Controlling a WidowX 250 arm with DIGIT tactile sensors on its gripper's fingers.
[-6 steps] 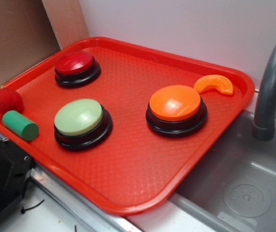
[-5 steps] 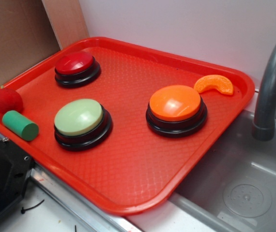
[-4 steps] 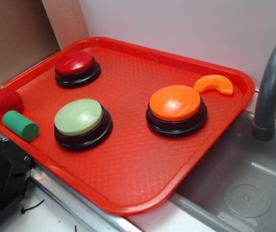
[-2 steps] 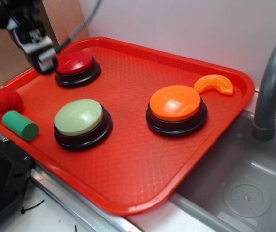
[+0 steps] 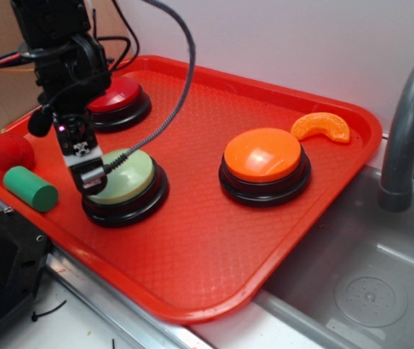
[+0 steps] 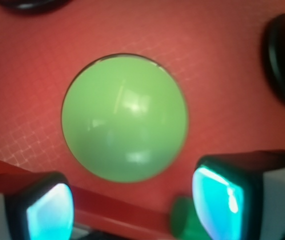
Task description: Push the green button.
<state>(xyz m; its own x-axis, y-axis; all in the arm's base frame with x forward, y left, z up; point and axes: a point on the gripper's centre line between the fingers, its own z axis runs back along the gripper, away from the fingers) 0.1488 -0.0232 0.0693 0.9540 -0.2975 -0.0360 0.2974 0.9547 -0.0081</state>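
Observation:
The green button (image 5: 131,178) has a pale green dome on a black base and sits at the front left of the red tray (image 5: 207,240). My gripper (image 5: 91,178) hangs over the button's left edge, close above the dome; I cannot tell if it touches. In the wrist view the green dome (image 6: 125,117) fills the middle, just ahead of my gripper (image 6: 132,205). The jaws stand wide apart with nothing between them.
A red button (image 5: 120,98) stands behind my arm and an orange button (image 5: 263,155) to the right. A green cylinder (image 5: 30,189) and a red ball (image 5: 11,150) lie at the tray's left edge, an orange slice (image 5: 322,127) at the back right. A faucet (image 5: 410,123) and sink (image 5: 367,283) are at the right.
The arm came into view high above the green button, then moved almost straight down over the green button's left edge. Nothing on the tray has moved.

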